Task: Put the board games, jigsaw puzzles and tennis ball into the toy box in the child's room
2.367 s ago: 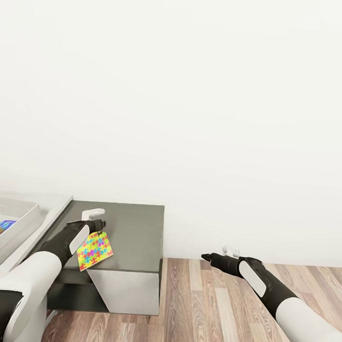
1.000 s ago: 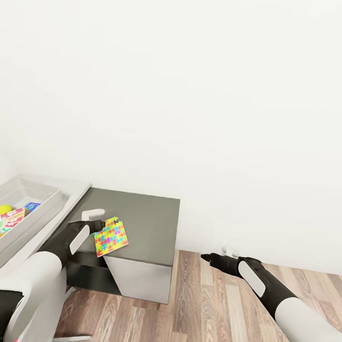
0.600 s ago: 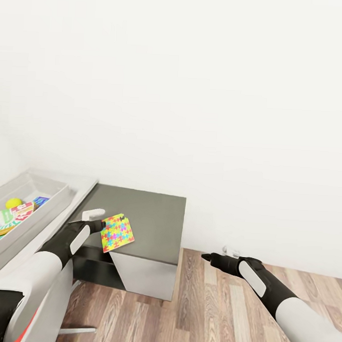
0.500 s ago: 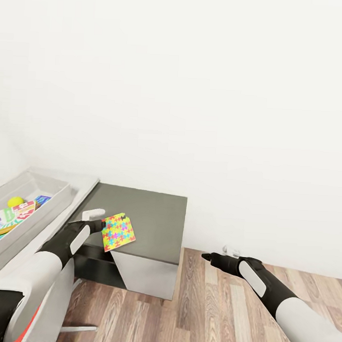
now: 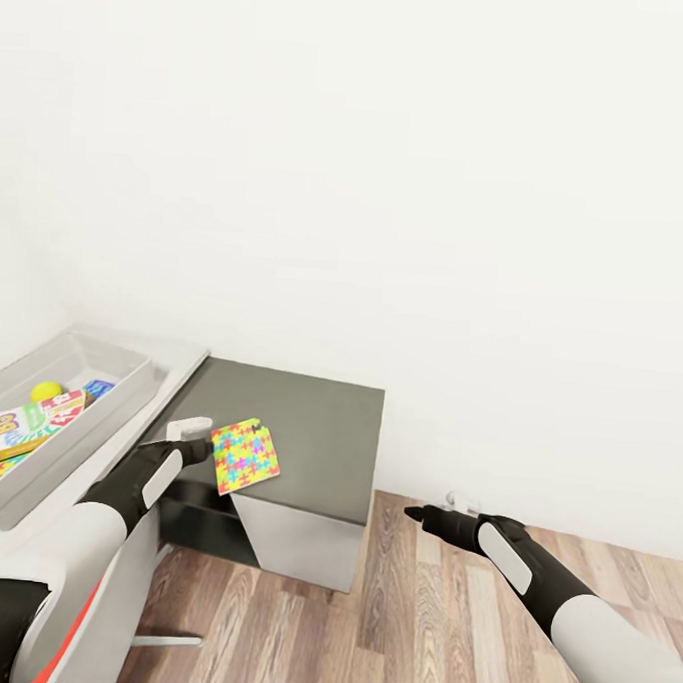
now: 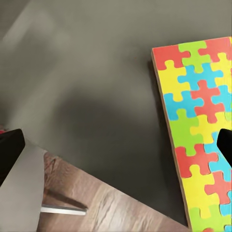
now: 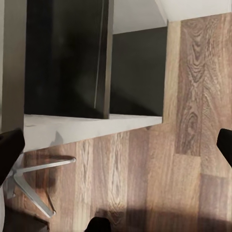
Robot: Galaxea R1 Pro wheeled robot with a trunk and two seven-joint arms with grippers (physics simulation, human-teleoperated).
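A jigsaw puzzle (image 5: pixel 245 457), a thin square of multicoloured patches, lies on the lower dark grey desk (image 5: pixel 317 430) at its front corner. My left gripper (image 5: pixel 208 443) hovers just beside it, open and holding nothing. In the left wrist view the jigsaw puzzle (image 6: pixel 198 130) sits close to one fingertip (image 6: pixel 224 145). On the light grey table (image 5: pixel 185 358) stands the toy box (image 5: pixel 86 438), holding the tennis ball (image 5: pixel 46 392) and colourful board games (image 5: pixel 6 434). Over the wood floor my right gripper (image 5: pixel 410 510) is open and empty.
A plain white wall runs behind both desks. The dark desk has a white front panel (image 5: pixel 301 550) and an open recess under it (image 7: pixel 63 58). Metal chair legs (image 5: pixel 166 638) stand on the plank floor (image 5: pixel 417 626) by my left arm.
The camera has swung left, bringing the toy box, ball and games further into view. The puzzle has stayed put on the dark desk. Both arms keep their pose.
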